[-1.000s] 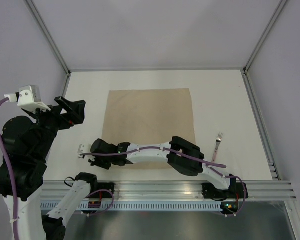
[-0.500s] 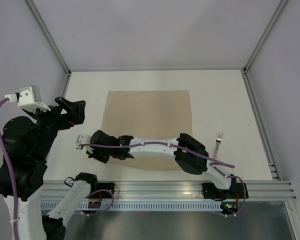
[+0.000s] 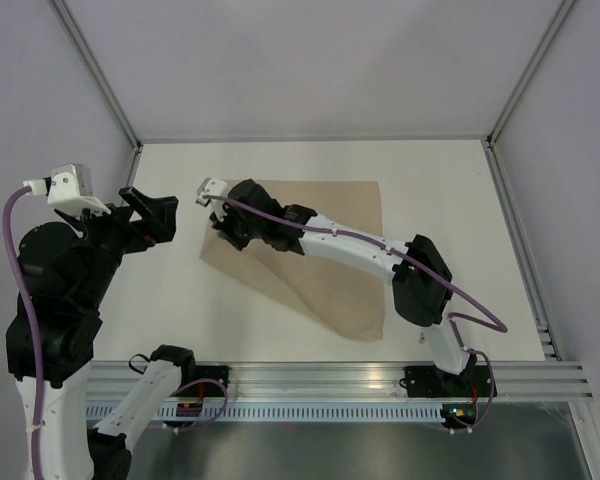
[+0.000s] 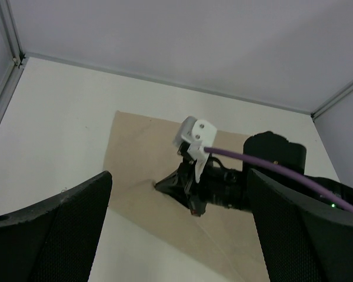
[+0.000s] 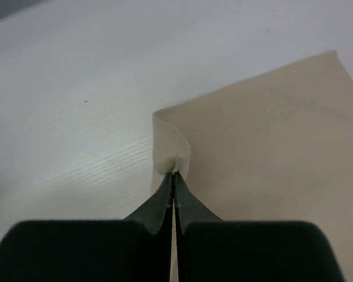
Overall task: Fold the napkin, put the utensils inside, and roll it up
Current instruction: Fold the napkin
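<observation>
The tan napkin lies on the white table, its near-left corner lifted and pulled over toward the far-left corner, leaving a diagonal near edge. My right gripper reaches across it and is shut on that corner. The right wrist view shows the cloth curled up into the closed gripper. The left wrist view shows the right gripper pinching the napkin. My left gripper is open and empty, raised left of the napkin, and it also shows in its wrist view. The fork is hidden under the right arm.
The right arm's forearm and elbow lie across the napkin's right side. Metal frame posts stand at the table's far corners. A rail runs along the near edge.
My right gripper has swept from the napkin's near-left corner to the far left, carrying the corner over the cloth. The right arm now covers the fork. The left arm shifted slightly.
</observation>
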`<act>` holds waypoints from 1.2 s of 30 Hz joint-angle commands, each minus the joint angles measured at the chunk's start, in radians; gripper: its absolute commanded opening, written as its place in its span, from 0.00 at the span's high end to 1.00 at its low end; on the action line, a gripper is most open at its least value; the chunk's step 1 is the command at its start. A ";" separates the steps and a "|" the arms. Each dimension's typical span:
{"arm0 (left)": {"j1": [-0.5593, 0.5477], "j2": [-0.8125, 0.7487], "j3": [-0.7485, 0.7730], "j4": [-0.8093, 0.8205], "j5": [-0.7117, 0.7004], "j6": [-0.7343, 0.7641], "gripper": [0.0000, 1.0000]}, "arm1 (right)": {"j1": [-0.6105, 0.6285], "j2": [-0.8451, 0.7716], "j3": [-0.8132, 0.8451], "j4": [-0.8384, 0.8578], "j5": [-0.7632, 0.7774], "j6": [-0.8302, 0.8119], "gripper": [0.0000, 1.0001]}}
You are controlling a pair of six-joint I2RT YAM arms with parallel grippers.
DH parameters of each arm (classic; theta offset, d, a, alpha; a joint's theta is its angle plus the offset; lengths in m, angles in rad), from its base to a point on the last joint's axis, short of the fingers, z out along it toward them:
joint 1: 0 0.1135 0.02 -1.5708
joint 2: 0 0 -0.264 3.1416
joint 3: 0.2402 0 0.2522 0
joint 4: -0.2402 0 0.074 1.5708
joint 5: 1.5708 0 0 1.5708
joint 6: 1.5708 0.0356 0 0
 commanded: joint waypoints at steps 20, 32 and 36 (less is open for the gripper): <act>-0.001 0.065 -0.122 0.175 0.104 -0.028 0.00 | -0.364 -0.078 -0.083 0.007 0.018 -0.061 1.00; -0.001 0.070 -0.167 0.209 0.129 -0.030 0.00 | -0.453 -0.099 -0.131 0.035 0.061 -0.069 1.00; -0.003 0.071 -0.178 0.213 0.134 -0.030 0.00 | -0.484 -0.116 -0.152 0.045 0.066 -0.068 1.00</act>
